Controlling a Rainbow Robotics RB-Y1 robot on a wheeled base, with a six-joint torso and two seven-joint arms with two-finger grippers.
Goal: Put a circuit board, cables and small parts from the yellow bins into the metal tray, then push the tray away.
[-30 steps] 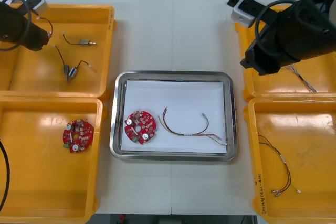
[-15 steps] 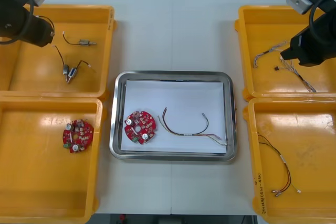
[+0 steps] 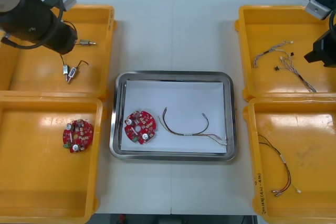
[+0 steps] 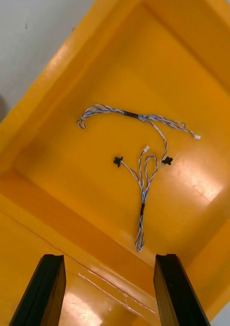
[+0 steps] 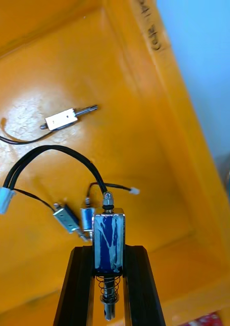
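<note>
The left gripper (image 5: 109,250) was clamped on a small metal part (image 5: 108,237), a blue-bodied piece with a spring and pin hanging below it between the black fingers (image 5: 82,275). A looped black cable (image 5: 48,152) ran from the top of that part to a white connector (image 5: 1,199). The gripper hung above the floor of the far left yellow bin (image 5: 150,112). Two more small metal parts (image 5: 73,219) lay on the bin floor just behind the held one, and another (image 5: 64,118) lay farther off. In the front view the left arm (image 3: 37,19) stood over that bin.

The right gripper (image 4: 108,262) had its fingers (image 4: 47,290) standing well apart, holding nothing. It was above the far right yellow bin (image 4: 53,91), where twisted blue and white cables (image 4: 141,178) lay loose on the floor.

The metal tray (image 3: 173,74), white inside, sat between the bins. It held a round red circuit board (image 3: 140,126) at its near left, and beside that a curved bundle of thin wires (image 3: 186,127). A second circuit board (image 3: 77,135) lay in the near left bin (image 3: 31,192), and a red and yellow cable (image 3: 282,170) lay in the near right bin (image 3: 310,129).
</note>
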